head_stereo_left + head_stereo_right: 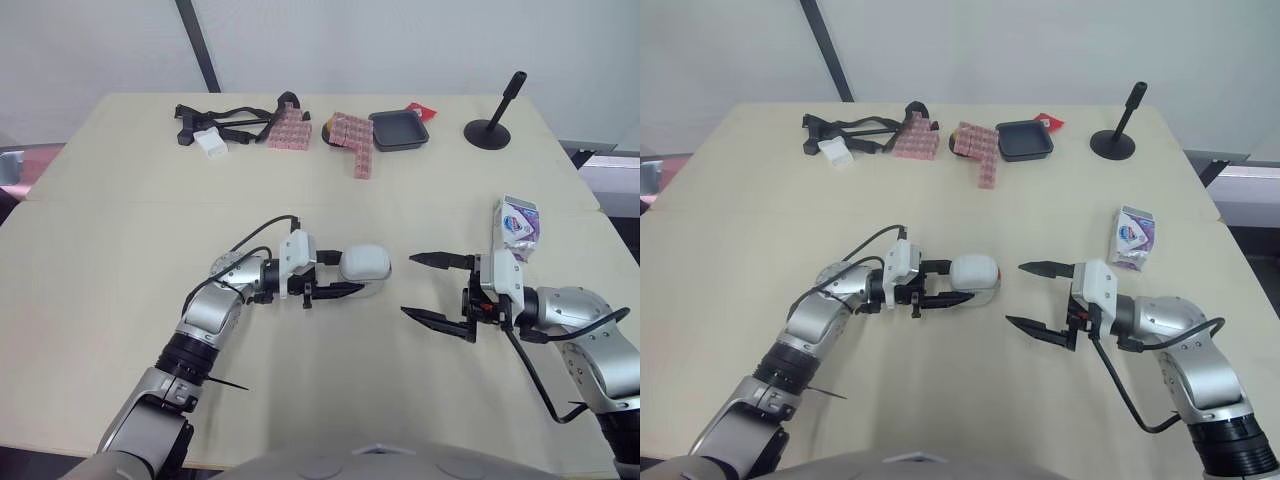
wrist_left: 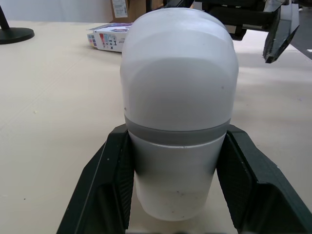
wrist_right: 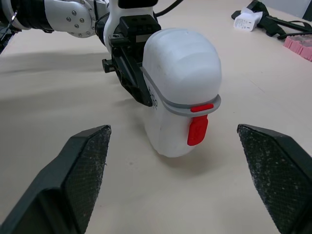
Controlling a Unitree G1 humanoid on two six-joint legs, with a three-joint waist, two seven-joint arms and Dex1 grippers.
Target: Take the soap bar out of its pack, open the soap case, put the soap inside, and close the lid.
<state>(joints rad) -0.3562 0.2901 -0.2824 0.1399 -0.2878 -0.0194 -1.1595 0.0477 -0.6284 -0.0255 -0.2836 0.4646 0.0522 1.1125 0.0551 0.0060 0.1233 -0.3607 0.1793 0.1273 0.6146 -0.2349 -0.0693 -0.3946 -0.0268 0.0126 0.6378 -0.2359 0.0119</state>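
The white soap case (image 1: 364, 266) stands upright on the table's middle, lid closed, with a grey seam and a red latch (image 3: 198, 130) facing my right gripper. My left gripper (image 1: 345, 274) is shut on the case, one black finger (image 2: 105, 185) on each side of it. My right gripper (image 1: 437, 289) stands open a short way to the right of the case, its fingers (image 3: 83, 165) spread wide with nothing between them. The soap pack (image 1: 517, 226), white with blue and purple print, lies closed on the table beyond my right gripper.
Along the table's (image 1: 120, 250) far edge lie black straps with a white block (image 1: 210, 141), pink patterned packs (image 1: 352, 135), a dark tray (image 1: 399, 130) and a black stand (image 1: 489, 128).
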